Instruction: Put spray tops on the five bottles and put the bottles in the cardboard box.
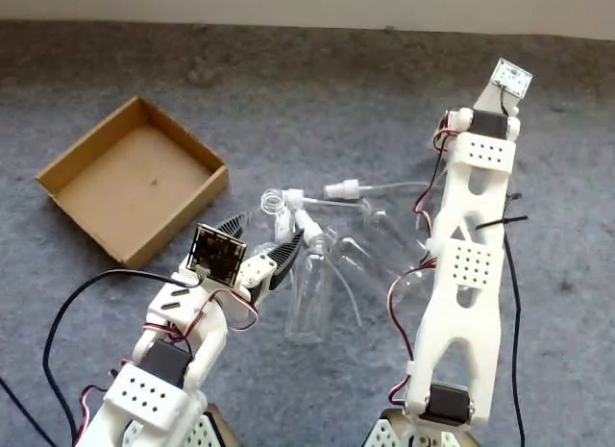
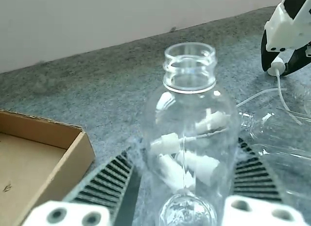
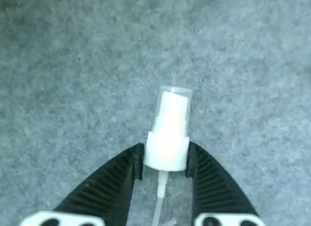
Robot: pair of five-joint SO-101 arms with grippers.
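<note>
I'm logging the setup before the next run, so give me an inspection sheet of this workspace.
Surface: grey carpet under everything.
Job's things: open brown cardboard box, nothing inside; clear plastic bottles lying heaped between the arms, white spray tops among them.
Clutter: nothing seen.
Grippers: left gripper shut on a clear open-necked bottle; right gripper shut on a white spray top with its tube.
Cables: black cable looping over the carpet beside the left arm; red servo wires on the arms.
Surroundings: pale wall behind the carpet.
</note>
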